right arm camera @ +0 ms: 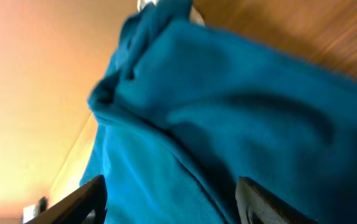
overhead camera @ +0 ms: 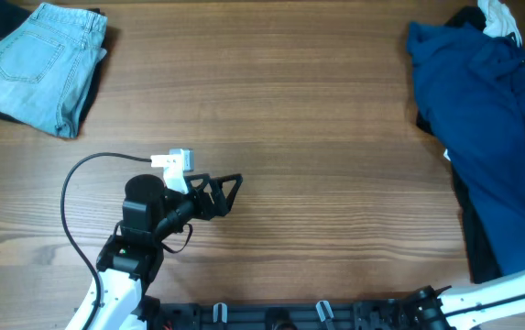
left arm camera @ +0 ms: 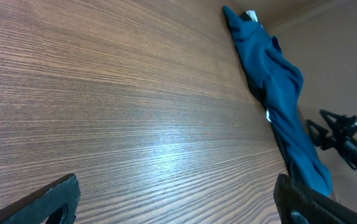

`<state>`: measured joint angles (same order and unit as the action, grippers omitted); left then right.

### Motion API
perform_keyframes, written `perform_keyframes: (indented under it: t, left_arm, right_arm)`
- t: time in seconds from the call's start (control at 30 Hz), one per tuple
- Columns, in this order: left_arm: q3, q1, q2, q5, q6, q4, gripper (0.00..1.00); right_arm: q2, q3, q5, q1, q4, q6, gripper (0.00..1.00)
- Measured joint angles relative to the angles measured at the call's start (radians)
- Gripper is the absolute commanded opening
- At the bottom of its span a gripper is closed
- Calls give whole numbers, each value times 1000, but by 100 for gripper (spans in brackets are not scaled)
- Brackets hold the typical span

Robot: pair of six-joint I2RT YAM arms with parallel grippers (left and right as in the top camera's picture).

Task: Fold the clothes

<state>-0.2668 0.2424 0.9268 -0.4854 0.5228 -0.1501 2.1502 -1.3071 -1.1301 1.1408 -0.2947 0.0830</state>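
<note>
The table (overhead camera: 289,101) is a broad top of brown wood grain, bare across its middle. At its far left corner lies a folded pair of pale-blue denim jeans (overhead camera: 38,64), on top of a black cloth. Nearer the front, the left pincer (overhead camera: 230,194) hovers over bare wood with its black jaws spread wide and nothing between them. At the far right, running down the table's edge, lies the large deep teal-blue shirt (overhead camera: 491,119) of soft fabric, rumpled into a long heap, with a bit of white cloth (overhead camera: 496,14) showing at its far end. The right pincer (right arm camera: 172,199) hangs close above that shirt with its jaws apart; the view is blurred, but no fold seems caught between them. The step in hand looks like the first reach for the shirt, with folding not yet begun. Next, the right pincer needs to close on an edge or a sleeve, then drag the shirt toward the open middle and spread it flat.
</note>
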Motion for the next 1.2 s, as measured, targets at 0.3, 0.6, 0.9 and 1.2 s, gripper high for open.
perform_keyframes:
  t: [0.3, 0.6, 0.9, 1.2]
  left_arm:
    - [0, 0, 0, -8, 22, 0, 100]
    - [0, 0, 0, -38, 26, 0, 100]
    - [0, 0, 0, -40, 27, 0, 100]
    - [0, 0, 0, -40, 30, 0, 100]
  right_arm:
    - [80, -20, -16, -123, 12, 8, 75]
    - [87, -20, -30, -191, -12, 77, 4]
    - [96, -20, -17, -200, -38, 7, 4]
    - [96, -20, -52, -187, -36, -19, 5]
